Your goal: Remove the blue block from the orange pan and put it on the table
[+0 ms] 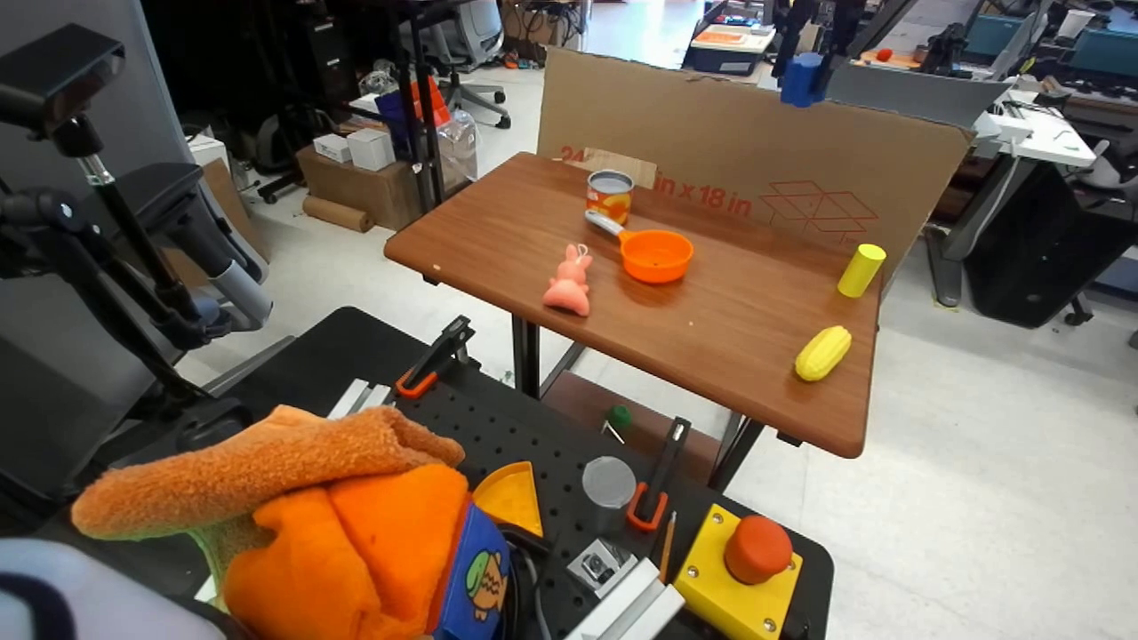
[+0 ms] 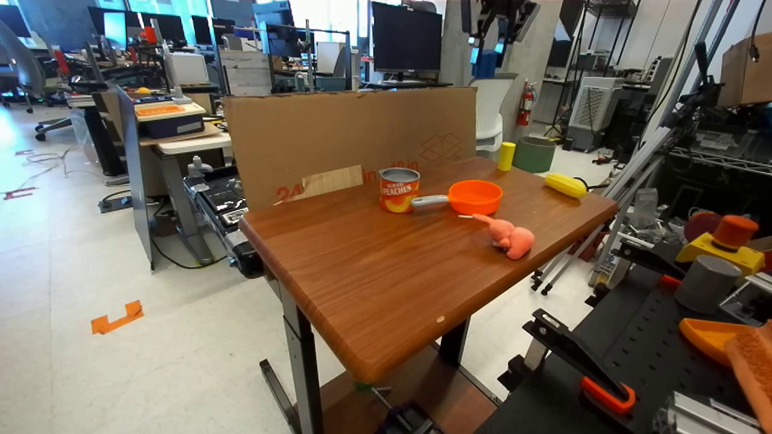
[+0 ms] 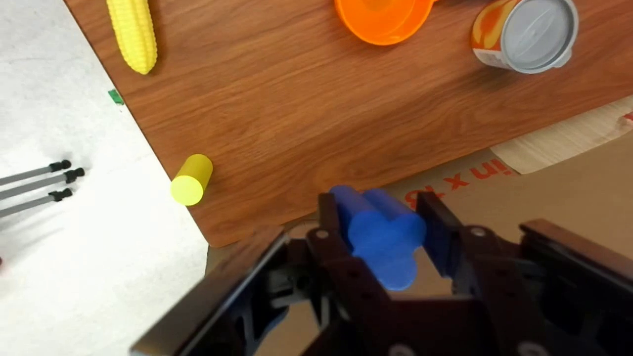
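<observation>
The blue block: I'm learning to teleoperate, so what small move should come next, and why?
Probably ease the end effector inward over the table before lowering. It holds the blue block in the air, and in the wrist view the block shows against the table's back edge and the cardboard panel, so descending here might hit that panel. No block shows in the orange pan.

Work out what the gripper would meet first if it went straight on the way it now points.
Probably the table, on bare wood towards the cardboard panel; the blue block held in the gripper would likely touch first. Depth is unclear, so it might brush the panel instead.
</observation>
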Robot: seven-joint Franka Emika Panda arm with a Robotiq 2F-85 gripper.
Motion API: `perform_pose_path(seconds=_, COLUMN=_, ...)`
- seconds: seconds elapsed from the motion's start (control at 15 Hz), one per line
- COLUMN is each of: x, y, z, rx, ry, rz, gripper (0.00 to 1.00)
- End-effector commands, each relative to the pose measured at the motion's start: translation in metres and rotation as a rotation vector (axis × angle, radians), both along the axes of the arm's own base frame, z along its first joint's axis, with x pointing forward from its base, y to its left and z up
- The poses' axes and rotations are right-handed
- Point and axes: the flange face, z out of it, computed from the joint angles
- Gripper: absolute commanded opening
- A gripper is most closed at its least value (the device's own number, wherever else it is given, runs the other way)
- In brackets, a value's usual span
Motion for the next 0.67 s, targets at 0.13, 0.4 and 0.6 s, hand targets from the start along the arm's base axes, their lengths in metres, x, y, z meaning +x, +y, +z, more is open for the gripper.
perform_pose_path(seconds=0.13, x=0.046, y=-0.01, z=-0.06, rx=0.009, ry=0.078, rz=-0.012, gripper=0.19)
perform_pose_path(seconds=0.4, x=0.059, y=-0.022, z=-0.104, rx=0.01, ry=0.131, rz=-0.027, gripper=0.19)
perform_pose_path(seconds=0.6, x=0.064, y=-0.026, z=-0.131, rx=0.023, ry=0.184, rz=-0.038, gripper=0.19)
